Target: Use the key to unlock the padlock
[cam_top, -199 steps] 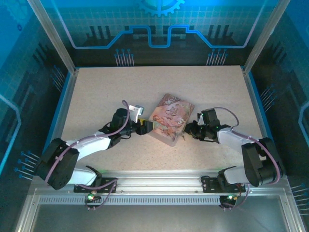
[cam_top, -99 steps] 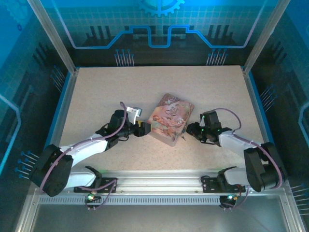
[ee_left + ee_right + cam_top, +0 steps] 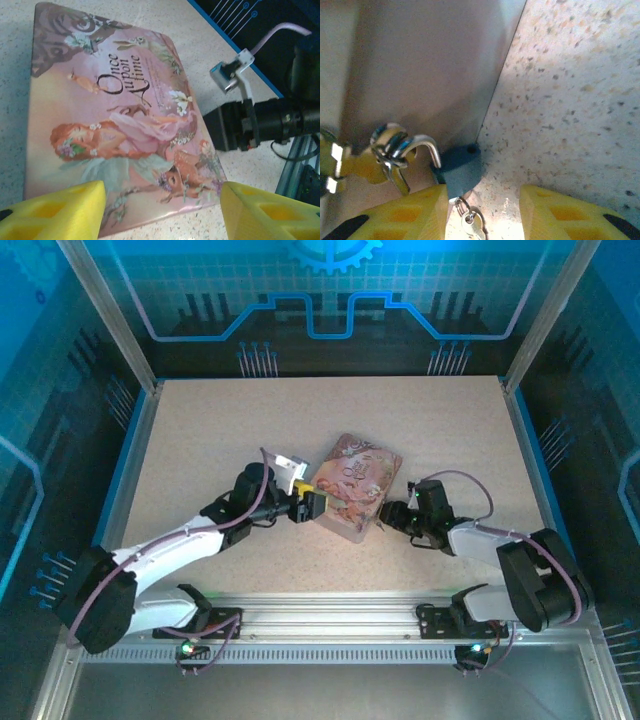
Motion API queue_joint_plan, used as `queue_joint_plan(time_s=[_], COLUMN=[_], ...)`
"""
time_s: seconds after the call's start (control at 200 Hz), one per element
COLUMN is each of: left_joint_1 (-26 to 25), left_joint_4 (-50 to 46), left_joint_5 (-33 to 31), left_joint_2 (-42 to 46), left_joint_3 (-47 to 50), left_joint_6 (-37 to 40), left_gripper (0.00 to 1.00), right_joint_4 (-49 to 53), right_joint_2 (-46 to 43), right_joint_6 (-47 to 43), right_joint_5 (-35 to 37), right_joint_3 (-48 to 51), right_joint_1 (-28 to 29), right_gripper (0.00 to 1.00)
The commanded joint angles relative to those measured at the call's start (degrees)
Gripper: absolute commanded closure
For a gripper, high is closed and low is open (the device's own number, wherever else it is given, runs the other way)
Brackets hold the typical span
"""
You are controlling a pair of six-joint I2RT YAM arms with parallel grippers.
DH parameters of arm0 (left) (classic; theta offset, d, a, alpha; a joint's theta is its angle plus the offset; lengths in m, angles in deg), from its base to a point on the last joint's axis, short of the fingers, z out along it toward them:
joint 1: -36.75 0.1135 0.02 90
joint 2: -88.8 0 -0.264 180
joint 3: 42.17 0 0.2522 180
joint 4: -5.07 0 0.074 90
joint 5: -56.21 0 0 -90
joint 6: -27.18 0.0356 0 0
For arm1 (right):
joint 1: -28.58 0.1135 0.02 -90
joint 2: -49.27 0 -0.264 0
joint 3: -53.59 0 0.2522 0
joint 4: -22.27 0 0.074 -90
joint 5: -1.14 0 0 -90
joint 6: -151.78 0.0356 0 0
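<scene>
Mostly bare, the worktop [image 3: 200, 430] leaves open room all round the pink tin [image 3: 352, 480] at its middle. At the tin's near-left corner the left gripper [image 3: 162, 192] has its jaws apart; how high it is over the tin, and whether it presses it, I cannot tell. By the tin's right side wall the right gripper [image 3: 482, 194] has its jaws apart, clamping nothing. Against that wall sits the padlock [image 3: 461, 167]: bluish body, silvery shackle [image 3: 420, 142] hooked through the tin's hasp ring [image 3: 387, 140], free end out of its hole. Beneath it hangs the key [image 3: 471, 226], blurred and cut off.
</scene>
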Motion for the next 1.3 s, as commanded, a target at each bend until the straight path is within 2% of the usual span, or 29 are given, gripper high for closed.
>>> queue_joint_plan(time_s=[0.0,0.105,0.27,0.395,0.475,0.57,0.705,0.865,1.055,1.295], left_joint_1=[-0.78,-1.03,-1.03,-1.07,-1.00,-0.95,-0.84,-0.53,-0.39,0.16], left_joint_4=[-0.34,-0.24,-0.64,-1.22,-1.40,-1.62,-2.77,-3.04,-3.17,-3.22], left_joint_5=[0.06,0.39,0.00,-0.26,-0.40,-0.48,-1.16,-1.54,-1.98,-2.29], left_joint_2=[-2.71,-5.00,-6.63,-7.38,-8.08,-8.69,-8.49,-8.27,-7.35,-5.86], left_joint_3=[-3.01,-4.68,-5.46,-5.65,-5.91,-6.42,-6.59,-6.02,-5.32,-4.77], left_joint_6=[1.75,1.60,1.68,2.17,2.23,2.22,2.80,2.81,2.71,2.71], left_gripper=[0.37,0.37,0.37,0.36,0.36,0.36,0.36,0.36,0.36,0.36], right_joint_4=[-5.16,-9.75,-15.41,-12.43,-6.28,1.71,4.09,3.27,0.75,-0.41], right_joint_2=[3.97,8.77,14.12,15.24,16.43,18.79,20.77,21.31,15.91,7.13], right_joint_6=[-2.27,-1.39,-1.33,-4.20,-5.01,-4.04,-2.47,-1.92,-2.02,-1.64], right_joint_5=[1.36,0.48,-1.42,0.87,5.37,10.24,13.13,12.88,11.68,9.94], right_joint_3=[-0.32,-1.38,-2.38,-4.52,-7.54,-11.04,-12.06,-12.12,-8.90,-6.03], right_joint_1=[1.50,1.65,2.43,5.38,7.68,9.21,10.27,10.57,10.56,10.33], right_gripper=[0.58,0.58,0.52,0.50,0.51,0.60,0.70,0.86,0.99,1.00])
